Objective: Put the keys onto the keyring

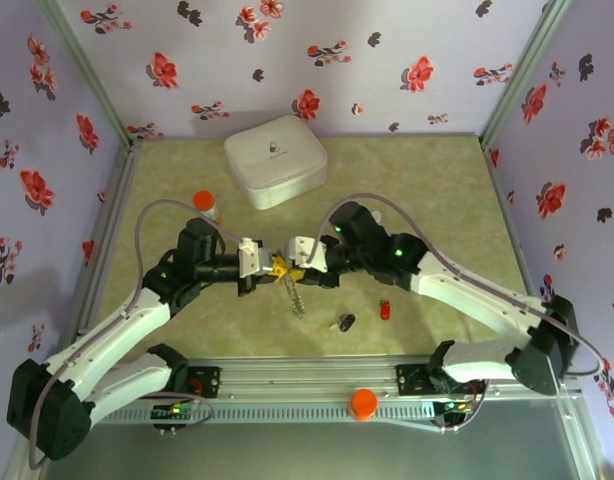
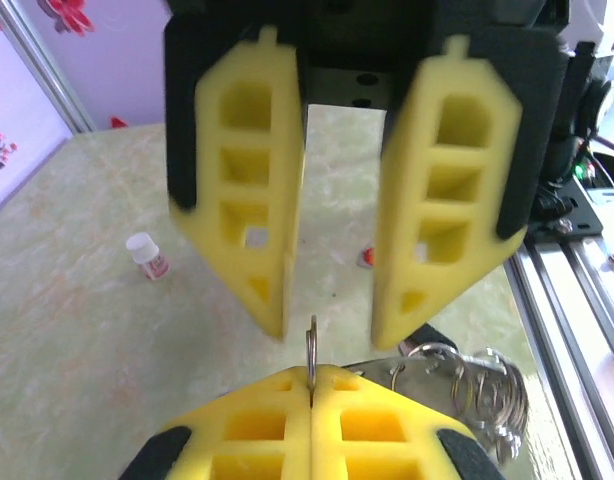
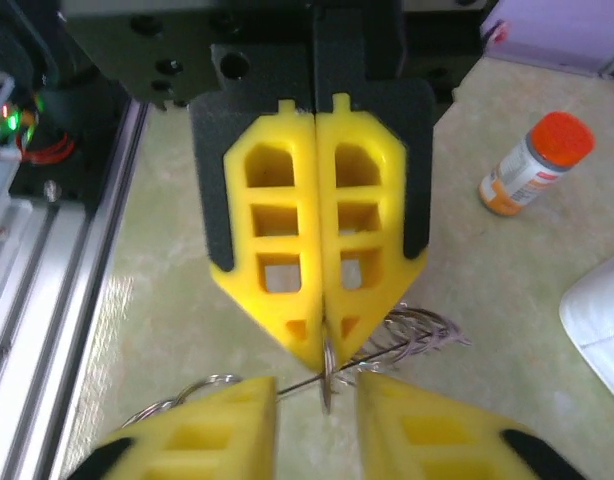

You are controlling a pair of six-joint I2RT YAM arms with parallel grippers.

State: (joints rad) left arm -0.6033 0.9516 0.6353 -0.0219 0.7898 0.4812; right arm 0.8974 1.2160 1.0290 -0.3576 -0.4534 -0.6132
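My left gripper (image 2: pixel 312 377) is shut on the keyring (image 2: pixel 311 348), a thin metal ring seen edge-on between its yellow pads. More of its coiled loops (image 2: pixel 467 385) hang to the right. Facing it, my right gripper (image 3: pixel 317 392) is open, one finger on each side of the ring (image 3: pixel 327 372) and neither touching it. In the top view both grippers meet mid-table, left gripper (image 1: pixel 270 265) and right gripper (image 1: pixel 299 262), and the keyring (image 1: pixel 295 295) dangles below them. A black key (image 1: pixel 345 322) and a red key (image 1: pixel 385 310) lie on the mat near the right arm.
A white rounded case (image 1: pixel 275 160) sits at the back. An orange-capped pill bottle (image 1: pixel 204 203) stands behind the left arm. A small white-capped bottle (image 2: pixel 147 255) stands on the mat. An orange cap (image 1: pixel 363 402) rests on the front rail (image 1: pixel 287 385).
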